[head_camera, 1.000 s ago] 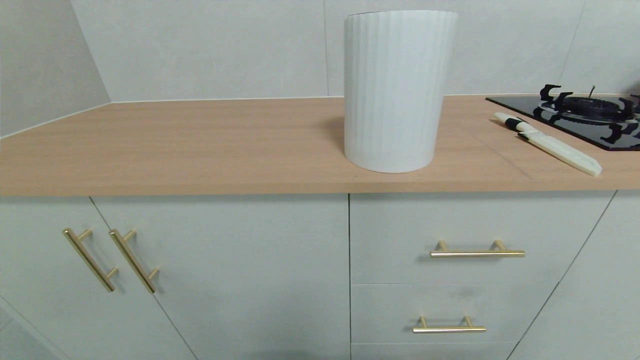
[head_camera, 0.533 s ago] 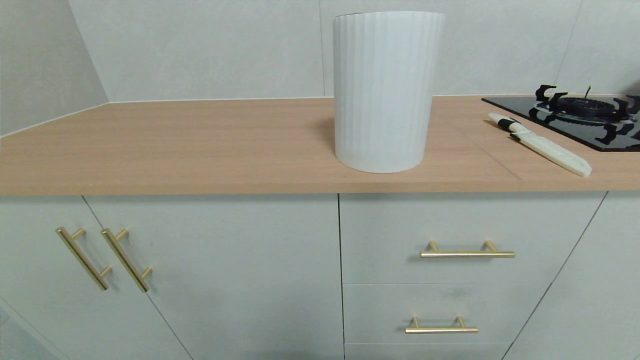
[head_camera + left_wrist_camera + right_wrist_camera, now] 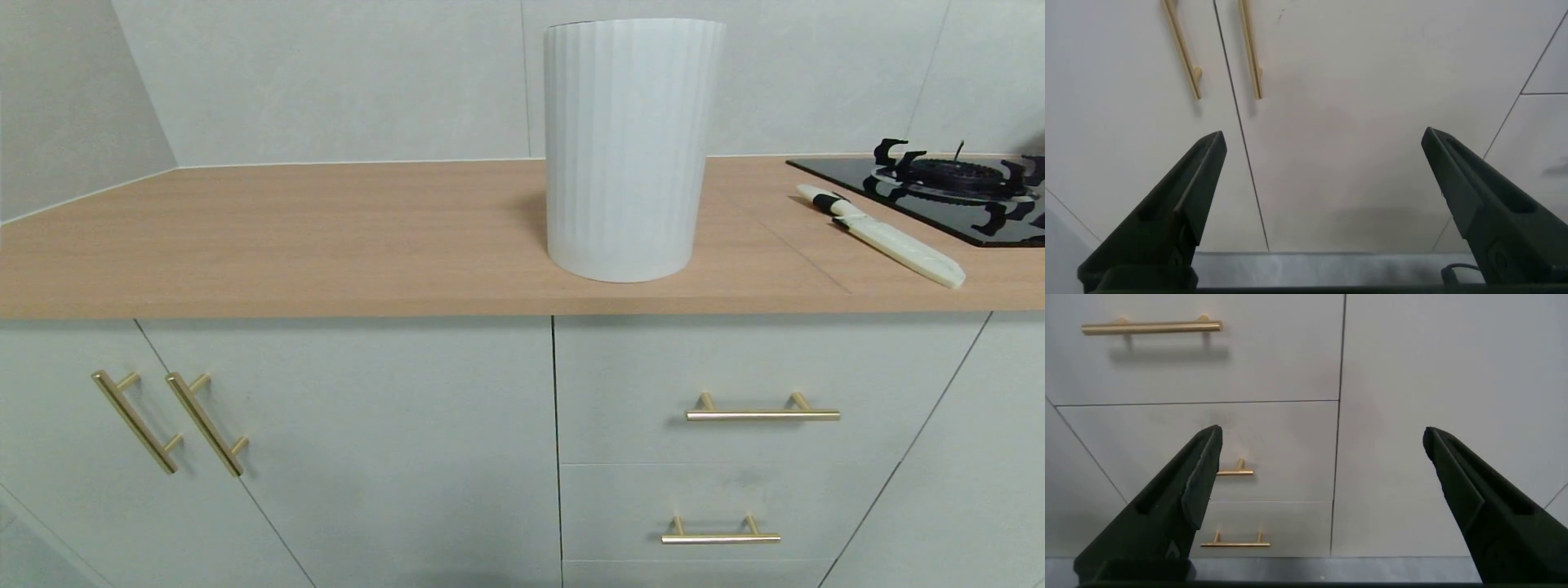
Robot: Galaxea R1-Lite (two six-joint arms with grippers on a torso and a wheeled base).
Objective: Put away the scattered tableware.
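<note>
Head view: wooden countertop [image 3: 286, 237] carries a tall white ribbed container [image 3: 624, 155], upright, near the front edge a bit right of centre. The knife [image 3: 882, 235] lies flat towards the right end, well apart from the container and just beside the near edge of the black gas hob [image 3: 914, 200] at the rear right corner. Knife runs diagonally: rounded handle end w/ black band to the rear, pale pointed end towards the front edge. Under the top: cabinet doors [image 3: 367, 441] w/ gold door handles [image 3: 135, 420] on the left, drawers [image 3: 735, 367] w/ gold drawer handles [image 3: 763, 412] on the right. Handling, as a judgement: knife looks light & stiff, smooth so prob. slippery. Pale blade may be ceramic or sheathed, can't tell, so treat as brittle & sharp. It lies low on the wood, so the fingers would need to straddle it across its width & pinch from above. Best spot is the handle by the black band, thicker there & clear of the blade. Container is prob. where it goes: tall, base a bit narrower than the rim, could tip if knocked, so lower the knife in from above. Left wrist view: left gripper [image 3: 1323, 143] has jaws spread wide w/ nothing between them, facing the cabinet doors & two door handles [image 3: 1251, 45]. Right wrist view: right gripper [image 3: 1323, 434] likewise released, nothing held, facing the drawers & drawer handles [image 3: 1151, 328]. Both face the fronts under the countertop, so well apart from the knife.
</note>
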